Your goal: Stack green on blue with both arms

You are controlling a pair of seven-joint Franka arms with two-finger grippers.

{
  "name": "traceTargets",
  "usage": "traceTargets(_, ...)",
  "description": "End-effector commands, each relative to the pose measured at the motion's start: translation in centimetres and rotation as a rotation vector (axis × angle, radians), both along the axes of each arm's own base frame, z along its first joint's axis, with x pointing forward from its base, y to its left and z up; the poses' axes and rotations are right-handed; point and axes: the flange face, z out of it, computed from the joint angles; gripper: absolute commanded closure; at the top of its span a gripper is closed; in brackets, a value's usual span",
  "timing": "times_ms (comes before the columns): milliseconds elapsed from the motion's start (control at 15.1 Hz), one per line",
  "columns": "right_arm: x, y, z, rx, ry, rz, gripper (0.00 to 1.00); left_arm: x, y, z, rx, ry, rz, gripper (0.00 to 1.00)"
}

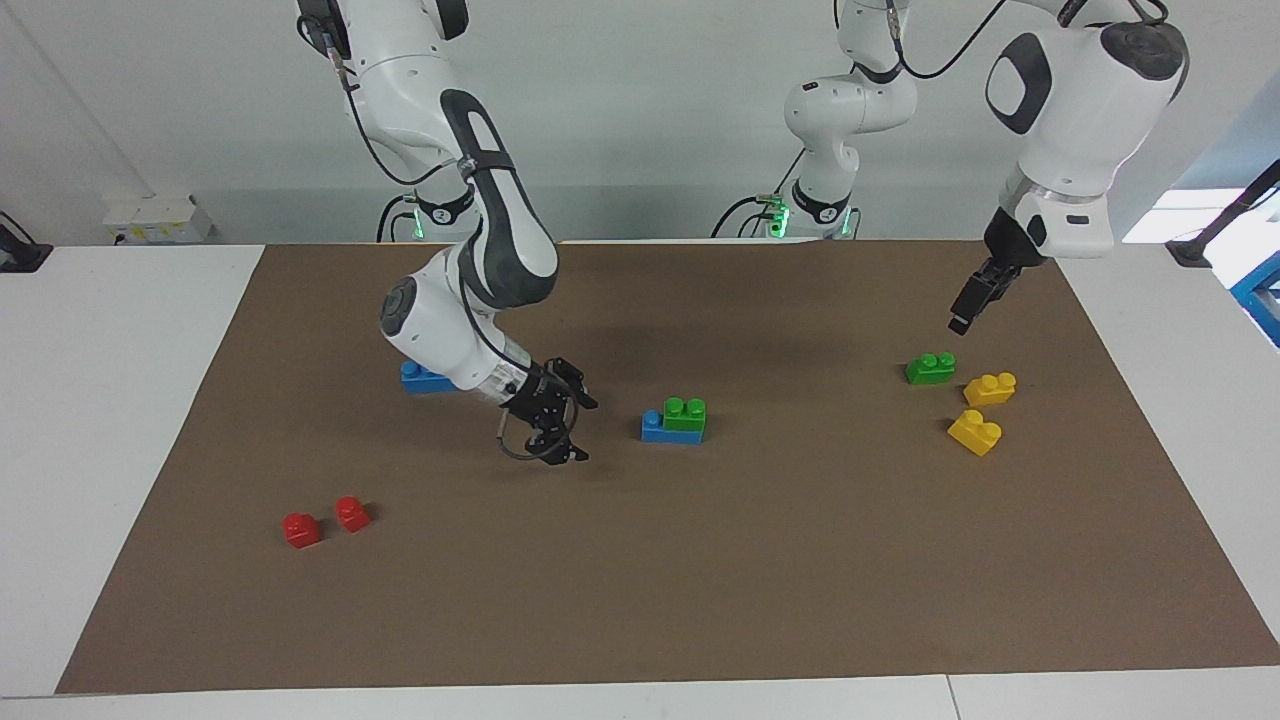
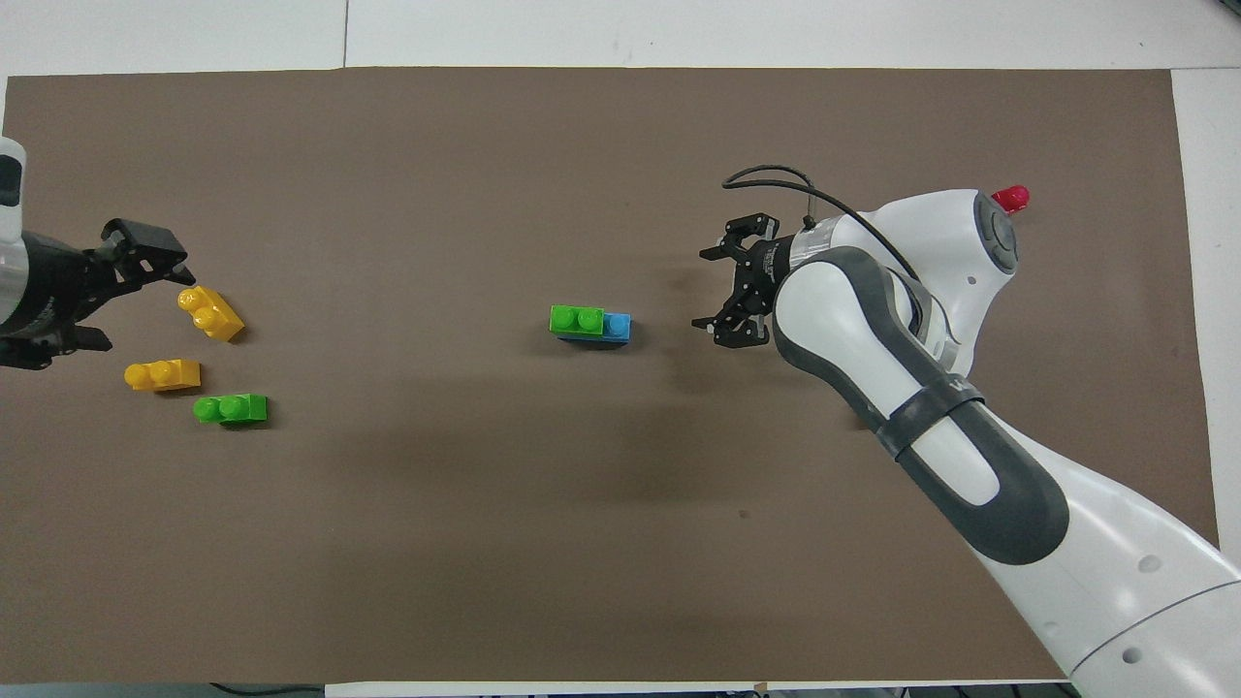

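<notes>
Bright, even light from above; soft shadows under the arms on the mat (image 1: 700,560); sharp focus.

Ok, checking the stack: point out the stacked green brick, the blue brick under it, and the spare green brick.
stacked green brick (image 1: 685,412), facing view, studs.
blue brick (image 1: 652,427), facing view, exposed end.
spare green brick (image 1: 930,368), facing view, body.
</notes>
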Motion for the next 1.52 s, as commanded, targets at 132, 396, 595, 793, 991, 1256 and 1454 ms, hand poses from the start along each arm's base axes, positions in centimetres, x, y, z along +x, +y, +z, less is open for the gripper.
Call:
traceTargets(132, 0.7, -6.1, 3.6, -0.101, -0.079, 0.266, 0.12, 0.3, 1.2, 3.0, -0.022, 0.048, -0.253, 0.0)
traceTargets(396, 2.2, -12.4, 8.9, -0.183, -0.16, 0.602, 0.12, 0.3, 1.1, 5.0, -0.016, 0.073, -0.262, 0.0)
traceTargets(595, 2.6, -13.9, 12.1, -0.254, -0.223, 0.806, 0.09, 0.0, 0.8, 5.6, -0.002, 0.109, -0.274, 0.0)
traceTargets(793, 2.4, -14.7, 14.8, -0.287, -0.287, 0.913, 0.09, -0.2, 0.3, 6.2, 0.005, 0.117, -0.296, 0.0)
traceTargets(991, 1.5, -17.3, 17.7, -0.353, -0.378, 1.093, 0.09, -0.3, 0.5, 7.0, 0.007, 0.108, -0.413, 0.0)
traceTargets(1256, -1.1, -20.7, 22.6, -0.488, -0.389, 1.361, 0.08, -0.3, 0.3, 7.0, 0.006, 0.109, -0.424, 0.0)
traceTargets(1454, -3.8, -21.1, 26.6, -0.506, -0.394, 1.357, 0.07, -0.3, 0.4, 7.2, 0.015, 0.108, -0.429, 0.0)
